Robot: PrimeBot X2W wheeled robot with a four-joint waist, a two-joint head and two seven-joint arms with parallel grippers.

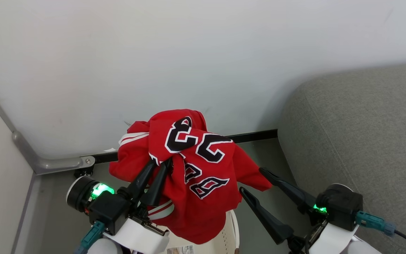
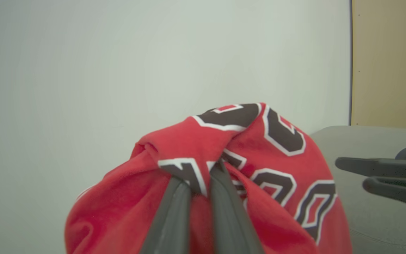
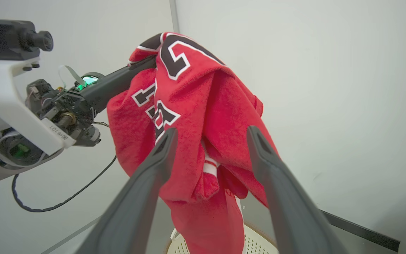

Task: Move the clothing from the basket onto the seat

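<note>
**While the jersey hung over the basket, the sofa waited**

As the left fingers [image 1: 159,181] pinched a fold of the red jersey [image 1: 196,165] beside its black number, the cloth hung bunched in the air above the white basket [image 1: 229,233], apart from the grey sofa [image 1: 358,134]. The right fingers [image 1: 256,206] stood spread wide and held nothing, just beside the jersey's lower corner.

By my reading, the lift out of the basket was nearly done and the handover was at hand. The next move called for closing the right fingers on the jersey while it still hung over the basket, and only then parting the left fingers.

The left wrist view showed the pinch up close, both fingers pressed together on a crease of lettering. The right wrist view showed how far the jersey drooped, its tail reaching down toward the basket; whether it touched the rim could not be told. The head view laid out the scene, with bare floor [image 1: 259,155] between basket and sofa.
</note>
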